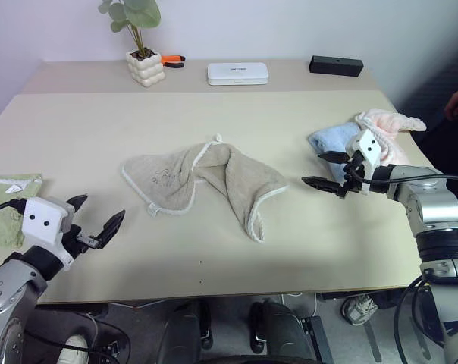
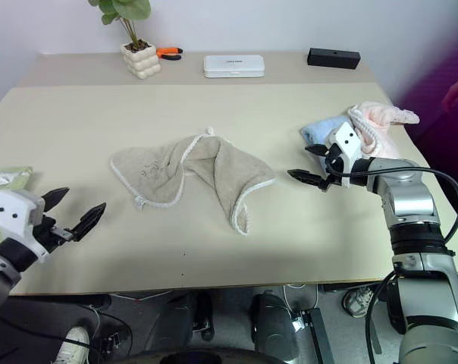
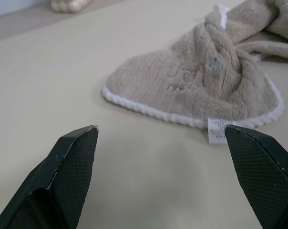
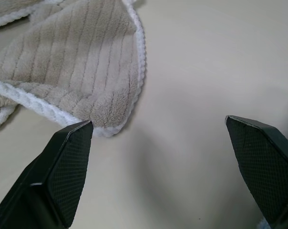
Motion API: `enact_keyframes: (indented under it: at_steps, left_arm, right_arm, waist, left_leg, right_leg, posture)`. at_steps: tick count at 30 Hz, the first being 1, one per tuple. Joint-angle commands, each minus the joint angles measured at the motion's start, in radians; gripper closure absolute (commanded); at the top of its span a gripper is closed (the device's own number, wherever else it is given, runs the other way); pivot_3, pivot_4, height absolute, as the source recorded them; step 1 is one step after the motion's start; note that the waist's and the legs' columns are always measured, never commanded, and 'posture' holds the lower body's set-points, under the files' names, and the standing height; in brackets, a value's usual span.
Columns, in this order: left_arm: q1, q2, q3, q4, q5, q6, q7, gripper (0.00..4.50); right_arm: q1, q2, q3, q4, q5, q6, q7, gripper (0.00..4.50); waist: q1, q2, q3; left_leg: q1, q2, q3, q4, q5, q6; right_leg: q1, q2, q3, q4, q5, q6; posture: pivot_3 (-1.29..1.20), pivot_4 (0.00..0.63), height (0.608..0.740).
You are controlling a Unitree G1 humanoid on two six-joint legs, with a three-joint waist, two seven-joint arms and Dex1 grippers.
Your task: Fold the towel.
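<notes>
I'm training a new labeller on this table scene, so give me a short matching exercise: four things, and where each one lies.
1 towel
2 light blue cloth
3 pale green cloth
4 white case

A far side of the table, beside the plant pot
B middle of the table, crumpled
C table's left edge
D just behind the right gripper

Pairs: 1-B, 2-D, 3-C, 4-A

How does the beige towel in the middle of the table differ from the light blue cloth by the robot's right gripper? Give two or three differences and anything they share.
The towel is beige with white corded edging; the light blue cloth shows no such edging. The towel lies spread and twisted, alone mid-table; the light blue cloth sits bunched against a pink cloth near the table's right edge. The towel looks larger. Both rest crumpled, ungripped, on the table.
</notes>
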Motion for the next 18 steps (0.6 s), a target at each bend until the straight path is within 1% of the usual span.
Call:
enact_keyframes:
  at_steps: [1, 5, 8, 11, 15, 16, 18]
  left_arm:
    - [-0.002, 0.014, 0.03, -0.029, -0.013, -0.004, -0.008, 0.17]
    - [-0.007, 0.015, 0.026, -0.03, -0.009, -0.005, -0.007, 0.17]
    - [-0.029, 0.02, -0.015, -0.061, -0.006, -0.01, -0.009, 0.17]
    - [-0.054, 0.048, -0.082, -0.096, -0.02, 0.021, -0.04, 0.17]
    - [-0.072, 0.117, -0.169, -0.118, -0.019, 0.051, -0.104, 0.17]
    - [-0.087, 0.136, -0.203, -0.118, -0.006, 0.055, -0.115, 0.17]
    - [-0.128, 0.178, -0.31, -0.098, 0.086, 0.025, -0.121, 0.17]
  right_arm:
    - [-0.024, -0.007, -0.021, -0.024, 0.004, -0.01, 0.002, 0.0]
    - [-0.024, 0.0, -0.019, -0.027, 0.005, -0.01, -0.002, 0.0]
    - [-0.035, 0.017, -0.01, -0.053, 0.006, 0.003, -0.015, 0.0]
    - [-0.03, 0.023, -0.009, -0.08, 0.009, 0.017, -0.026, 0.0]
    - [-0.005, 0.034, -0.016, -0.116, 0.014, 0.028, -0.049, 0.0]
    - [0.004, 0.037, -0.018, -0.126, 0.018, 0.031, -0.056, 0.0]
    - [0.028, 0.048, -0.022, -0.157, 0.026, 0.043, -0.073, 0.0]
  waist:
    - [0.0, 0.0, 0.0]
    - [0.001, 0.0, 0.0]
    - [0.001, 0.0, 0.0]
    - [0.001, 0.0, 0.0]
    - [0.001, 0.0, 0.0]
    - [0.002, 0.0, 0.0]
    - [0.003, 0.0, 0.0]
  left_leg:
    - [0.0, 0.0, 0.0, 0.0, 0.0, 0.0]
    - [0.0, 0.0, 0.0, 0.0, 0.0, 0.0]
    - [0.0, 0.0, 0.0, 0.0, 0.0, 0.0]
    - [0.0, 0.0, 0.0, 0.0, 0.0, 0.0]
    - [0.0, 0.0, 0.0, 0.0, 0.0, 0.0]
    - [0.0, 0.0, 0.0, 0.0, 0.0, 0.0]
    - [0.0, 0.0, 0.0, 0.0, 0.0, 0.0]
  right_leg:
    - [0.0, 0.0, 0.0, 0.0, 0.0, 0.0]
    - [0.0, 0.0, 0.0, 0.0, 0.0, 0.0]
    - [0.0, 0.0, 0.0, 0.0, 0.0, 0.0]
    - [0.0, 0.0, 0.0, 0.0, 0.0, 0.0]
    - [0.0, 0.0, 0.0, 0.0, 0.0, 0.0]
    - [0.0, 0.0, 0.0, 0.0, 0.0, 0.0]
    - [0.0, 0.0, 0.0, 0.0, 0.0, 0.0]
  posture:
    - [0.0, 0.15, 0.731]
    - [0.0, 0.15, 0.731]
    - [0.0, 0.15, 0.731]
    - [0.0, 0.15, 0.731]
    - [0.0, 0.15, 0.731]
    - [0.0, 0.15, 0.731]
    - [0.0, 0.15, 0.731]
